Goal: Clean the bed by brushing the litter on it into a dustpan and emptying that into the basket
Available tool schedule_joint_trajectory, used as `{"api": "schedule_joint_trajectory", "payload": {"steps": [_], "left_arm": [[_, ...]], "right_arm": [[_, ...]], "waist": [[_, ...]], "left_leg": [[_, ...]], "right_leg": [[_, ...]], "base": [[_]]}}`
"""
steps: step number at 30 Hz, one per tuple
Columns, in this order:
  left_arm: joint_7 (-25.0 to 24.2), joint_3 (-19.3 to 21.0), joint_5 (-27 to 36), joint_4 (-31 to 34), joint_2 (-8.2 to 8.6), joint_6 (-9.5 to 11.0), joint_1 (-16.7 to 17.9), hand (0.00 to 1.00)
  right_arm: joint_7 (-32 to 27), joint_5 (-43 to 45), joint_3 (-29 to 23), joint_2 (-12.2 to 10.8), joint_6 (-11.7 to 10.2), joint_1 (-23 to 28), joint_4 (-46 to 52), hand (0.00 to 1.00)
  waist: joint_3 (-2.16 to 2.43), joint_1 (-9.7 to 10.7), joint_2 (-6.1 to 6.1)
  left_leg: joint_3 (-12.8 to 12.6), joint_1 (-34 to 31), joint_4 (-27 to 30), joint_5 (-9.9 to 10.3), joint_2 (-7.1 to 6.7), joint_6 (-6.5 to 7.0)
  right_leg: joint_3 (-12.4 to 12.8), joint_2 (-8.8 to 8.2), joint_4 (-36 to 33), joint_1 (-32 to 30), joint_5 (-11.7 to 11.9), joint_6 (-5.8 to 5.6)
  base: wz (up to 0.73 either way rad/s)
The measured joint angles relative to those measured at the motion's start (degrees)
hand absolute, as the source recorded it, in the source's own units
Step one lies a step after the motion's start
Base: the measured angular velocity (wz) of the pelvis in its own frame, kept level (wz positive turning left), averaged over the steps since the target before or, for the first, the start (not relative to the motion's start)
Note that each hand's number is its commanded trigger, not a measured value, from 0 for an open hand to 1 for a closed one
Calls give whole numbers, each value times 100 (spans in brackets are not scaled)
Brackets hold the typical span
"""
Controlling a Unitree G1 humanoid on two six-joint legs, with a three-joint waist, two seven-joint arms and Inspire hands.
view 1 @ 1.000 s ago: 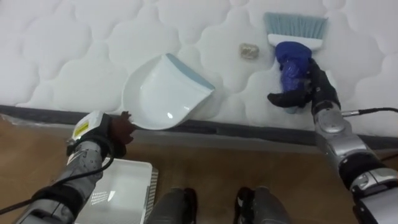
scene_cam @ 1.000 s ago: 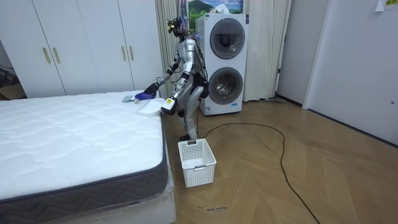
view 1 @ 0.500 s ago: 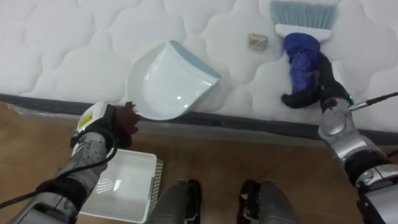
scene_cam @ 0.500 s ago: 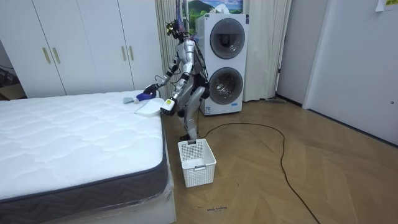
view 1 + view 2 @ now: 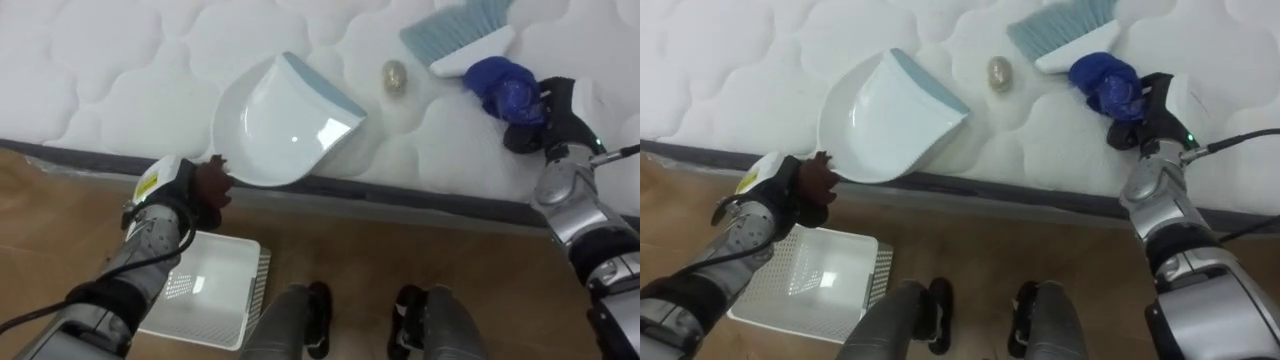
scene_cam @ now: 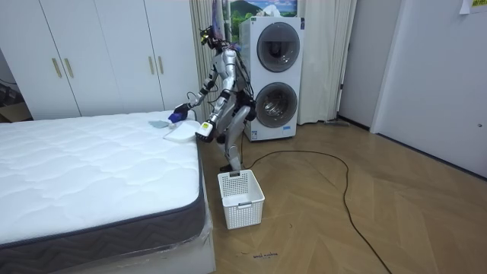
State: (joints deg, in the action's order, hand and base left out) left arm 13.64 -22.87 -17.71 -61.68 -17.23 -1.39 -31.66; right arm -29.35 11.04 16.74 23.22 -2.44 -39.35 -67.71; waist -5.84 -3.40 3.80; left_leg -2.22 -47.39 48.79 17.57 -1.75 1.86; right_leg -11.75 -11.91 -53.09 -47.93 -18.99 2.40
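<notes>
The yellow sticker (image 5: 152,183) on the left wrist carries print too small for us to read. We see the left hand (image 5: 207,188) closed round the handle of the white dustpan (image 5: 280,130). The dustpan lies at the mattress (image 5: 120,80) edge, its blue lip facing a small crumpled scrap (image 5: 394,75). The right hand (image 5: 560,110) grips the blue-handled brush (image 5: 470,40), whose bristles slant up-left, near the scrap. A white basket (image 5: 200,295) stands on the floor below, its mesh bottom bare.

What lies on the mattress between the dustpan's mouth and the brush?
A small crumpled wad, apart from dustpan and brush, in both eye views.
</notes>
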Motion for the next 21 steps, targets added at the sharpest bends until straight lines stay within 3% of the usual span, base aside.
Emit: {"api": "schedule_joint_trajectory", "payload": {"steps": [7,21], "left_arm": [[88,-52,-86,34,0,-47,0,100],[266,-58,-1093,164,-1,-347,15,100]], "right_arm": [[0,-163,6,0,4,13,-131,100],[24,-102,54,-1,241,33,-239,100]], "waist": [[11,11,-36],[33,-2,-78]], "left_leg": [[-5,-12,19,-3,-3,3],[2,51,96,-1,-17,20]], "right_leg": [[22,2,-1,0,-13,-15],[25,-7,-56,88,-18,-26]], "base": [[0],[1]]}}
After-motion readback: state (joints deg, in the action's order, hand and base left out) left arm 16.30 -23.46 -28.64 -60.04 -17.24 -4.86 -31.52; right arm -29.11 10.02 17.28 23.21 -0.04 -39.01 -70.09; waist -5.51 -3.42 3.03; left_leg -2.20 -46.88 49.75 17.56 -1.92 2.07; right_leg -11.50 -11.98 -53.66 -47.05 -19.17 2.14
